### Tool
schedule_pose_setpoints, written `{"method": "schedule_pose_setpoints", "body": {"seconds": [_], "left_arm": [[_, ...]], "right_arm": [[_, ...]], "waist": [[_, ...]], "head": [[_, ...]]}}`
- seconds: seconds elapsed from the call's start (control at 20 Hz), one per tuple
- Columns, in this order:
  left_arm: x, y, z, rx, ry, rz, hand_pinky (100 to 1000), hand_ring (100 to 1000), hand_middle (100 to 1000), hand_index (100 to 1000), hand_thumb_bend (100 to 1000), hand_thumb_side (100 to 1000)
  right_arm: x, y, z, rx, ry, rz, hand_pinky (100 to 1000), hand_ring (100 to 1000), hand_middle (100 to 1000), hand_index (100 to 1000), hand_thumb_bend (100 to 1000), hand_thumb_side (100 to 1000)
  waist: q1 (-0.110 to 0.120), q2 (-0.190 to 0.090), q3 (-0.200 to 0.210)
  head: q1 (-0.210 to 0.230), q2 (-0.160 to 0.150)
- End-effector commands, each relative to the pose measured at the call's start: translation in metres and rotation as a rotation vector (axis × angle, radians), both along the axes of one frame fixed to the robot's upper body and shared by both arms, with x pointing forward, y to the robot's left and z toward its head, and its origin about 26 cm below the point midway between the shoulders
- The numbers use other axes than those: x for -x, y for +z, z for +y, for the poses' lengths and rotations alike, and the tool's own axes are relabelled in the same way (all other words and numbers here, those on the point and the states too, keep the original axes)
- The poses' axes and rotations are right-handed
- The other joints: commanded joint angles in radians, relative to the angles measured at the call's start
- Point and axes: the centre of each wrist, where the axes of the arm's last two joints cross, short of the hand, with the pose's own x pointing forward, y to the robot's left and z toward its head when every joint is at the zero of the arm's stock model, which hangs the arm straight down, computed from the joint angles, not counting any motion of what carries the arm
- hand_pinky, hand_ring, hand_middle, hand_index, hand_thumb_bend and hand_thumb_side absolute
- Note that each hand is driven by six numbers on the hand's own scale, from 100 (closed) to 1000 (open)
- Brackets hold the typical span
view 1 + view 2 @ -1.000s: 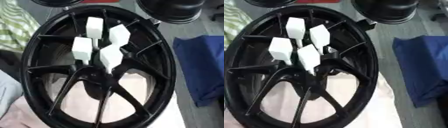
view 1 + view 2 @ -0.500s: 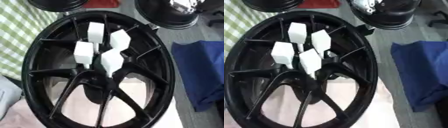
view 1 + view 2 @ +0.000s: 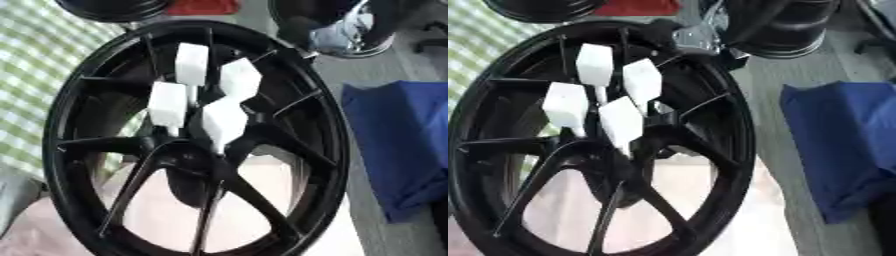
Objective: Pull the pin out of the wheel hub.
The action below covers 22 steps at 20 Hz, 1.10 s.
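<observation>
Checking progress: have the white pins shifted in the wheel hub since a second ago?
No. The white pins stand in the same cluster above the wheel hub, between the same spokes; only the camera view has shifted.

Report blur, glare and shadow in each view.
Left eye view: soft all over, the white pins lack crisp edges, and the black wheel loses spoke detail. Right eye view: equally soft, with bright glare on a metal part at the top.

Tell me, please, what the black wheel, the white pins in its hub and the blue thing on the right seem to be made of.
The wheel looks like cast metal with a glossy black coat: light glints along its rim and spokes. The white pins look like matte plastic, with flat faces and no shine, though I cannot be sure. The blue thing seems to be cloth, since it lies in soft folds.
</observation>
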Motion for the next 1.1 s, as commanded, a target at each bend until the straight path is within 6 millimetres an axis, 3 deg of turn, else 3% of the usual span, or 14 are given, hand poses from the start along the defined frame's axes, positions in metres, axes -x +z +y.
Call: {"method": "schedule_pose_setpoints", "body": {"seconds": [0.05,0.25,0.5,0.85,1.1], "left_arm": [[0.003,0.01,0.001,-0.033,-0.006,-0.014,690,988,829,801,398,772],[0.003,0.009,0.001,-0.026,-0.008,-0.005,689,989,828,801,400,773],[0.002,0.01,-0.001,-0.015,-0.02,0.0,688,990,827,799,402,774],[0.001,0.01,-0.002,-0.006,-0.021,0.0,686,992,825,797,406,772],[0.001,0.009,-0.002,0.006,-0.017,0.002,685,994,824,795,409,773]], "right_arm": [[-0.009,0.003,0.004,0.037,-0.012,0.034,887,878,835,862,267,432],[-0.022,-0.002,0.008,0.046,-0.03,0.078,900,897,847,872,285,379],[-0.04,-0.009,0.009,0.056,-0.054,0.146,905,902,846,863,277,381],[-0.049,-0.016,0.006,0.077,-0.072,0.171,904,901,841,856,277,390],[-0.054,-0.024,-0.004,0.086,-0.099,0.189,903,896,779,826,276,393]], "waist": [[0.005,-0.03,0.0],[0.003,-0.032,0.003],[-0.001,-0.029,0.012],[-0.007,-0.023,0.018],[-0.011,-0.014,0.024]], "head": [[-0.002,0.006],[0.005,0.007],[0.01,0.009],[0.01,0.017],[0.009,0.021]]}}
